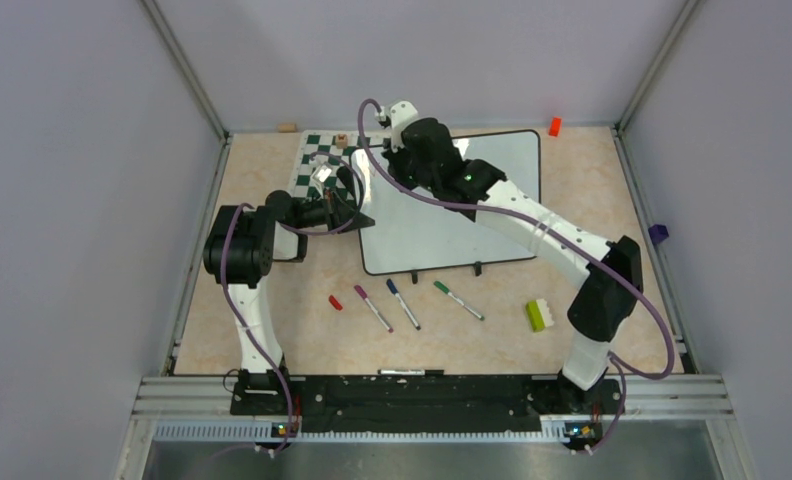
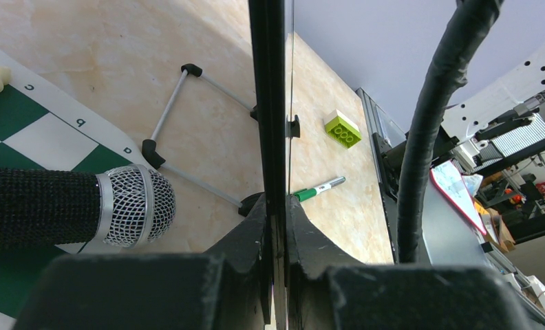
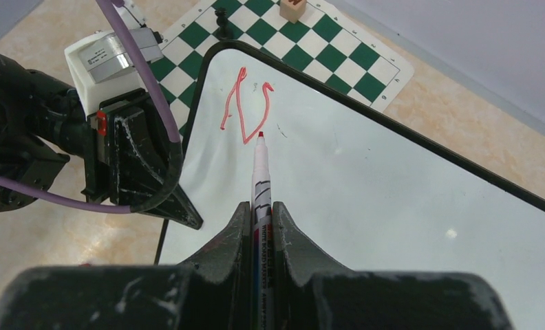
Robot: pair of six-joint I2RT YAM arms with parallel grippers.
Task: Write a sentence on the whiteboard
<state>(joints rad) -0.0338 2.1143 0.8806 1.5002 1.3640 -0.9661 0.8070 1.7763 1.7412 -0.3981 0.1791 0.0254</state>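
The whiteboard (image 1: 452, 215) stands tilted on the table, propped on its wire stand with black feet. My left gripper (image 1: 356, 212) is shut on its left edge; in the left wrist view (image 2: 275, 206) the thin black frame (image 2: 266, 82) runs between the fingers. My right gripper (image 3: 259, 206) is shut on a red whiteboard marker (image 3: 261, 172). Its tip touches the board near the top-left corner. Of the sentence, only red strokes (image 3: 239, 103) like a first letter show. From above the right gripper (image 1: 380, 160) hides them.
A green-and-white chessboard mat (image 1: 317, 160) with a few pieces lies behind the board's left corner. A microphone (image 2: 84, 206) lies on it. In front of the board lie a red cap (image 1: 335, 302), purple (image 1: 373, 308), blue (image 1: 403, 303) and green (image 1: 459, 300) markers, and a green-white brick (image 1: 540, 315).
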